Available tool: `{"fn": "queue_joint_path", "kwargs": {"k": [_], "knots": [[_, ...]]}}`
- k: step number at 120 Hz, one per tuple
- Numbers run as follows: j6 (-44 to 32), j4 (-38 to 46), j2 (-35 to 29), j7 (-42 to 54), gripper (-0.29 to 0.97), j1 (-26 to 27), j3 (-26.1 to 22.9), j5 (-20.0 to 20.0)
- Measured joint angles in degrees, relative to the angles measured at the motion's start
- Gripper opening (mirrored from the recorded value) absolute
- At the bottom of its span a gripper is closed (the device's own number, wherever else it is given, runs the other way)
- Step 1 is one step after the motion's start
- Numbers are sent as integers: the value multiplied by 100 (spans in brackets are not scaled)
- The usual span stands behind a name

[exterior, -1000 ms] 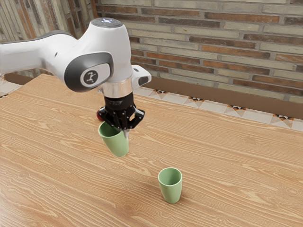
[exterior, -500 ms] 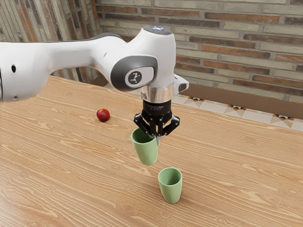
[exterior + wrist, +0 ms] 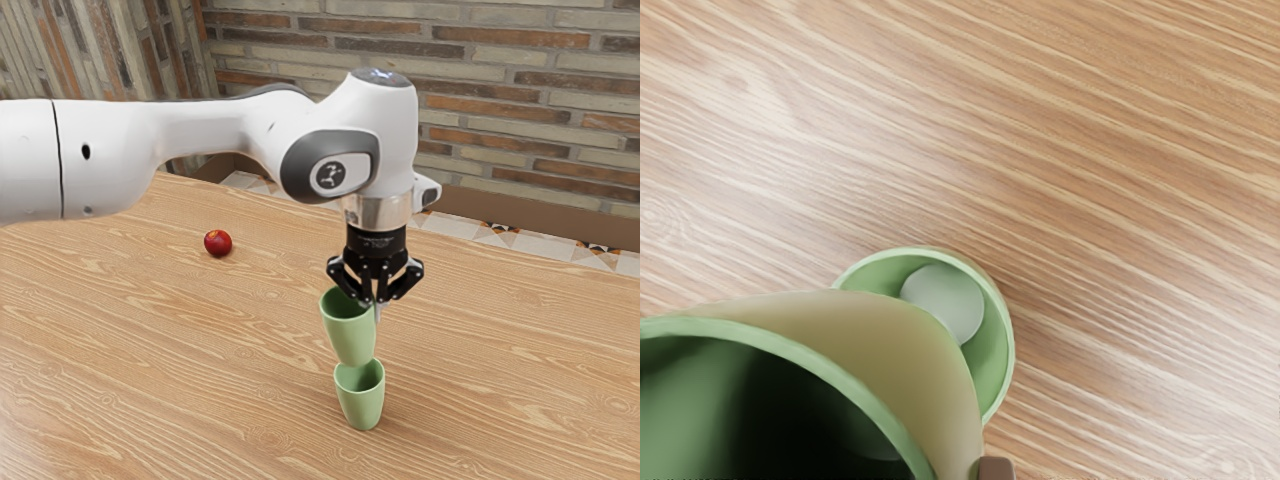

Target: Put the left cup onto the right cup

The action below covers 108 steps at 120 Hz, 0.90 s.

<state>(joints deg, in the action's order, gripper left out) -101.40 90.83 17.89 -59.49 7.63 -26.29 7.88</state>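
Our black two-finger gripper pinched the rim of the tilted green cup just over the upright green cup. Released off-centre, we judged, it could topple both.

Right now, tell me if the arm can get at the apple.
Probably not yet: the jaws are shut on the held cup, over the standing cup. The apple lies in the open on the table, nothing blocking it.
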Motion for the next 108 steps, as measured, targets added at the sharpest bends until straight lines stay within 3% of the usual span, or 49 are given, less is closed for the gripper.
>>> {"fn": "queue_joint_path", "kwargs": {"k": [108], "knots": [[-390, 78, 465, -626, -11, 6, 97, 4]]}}
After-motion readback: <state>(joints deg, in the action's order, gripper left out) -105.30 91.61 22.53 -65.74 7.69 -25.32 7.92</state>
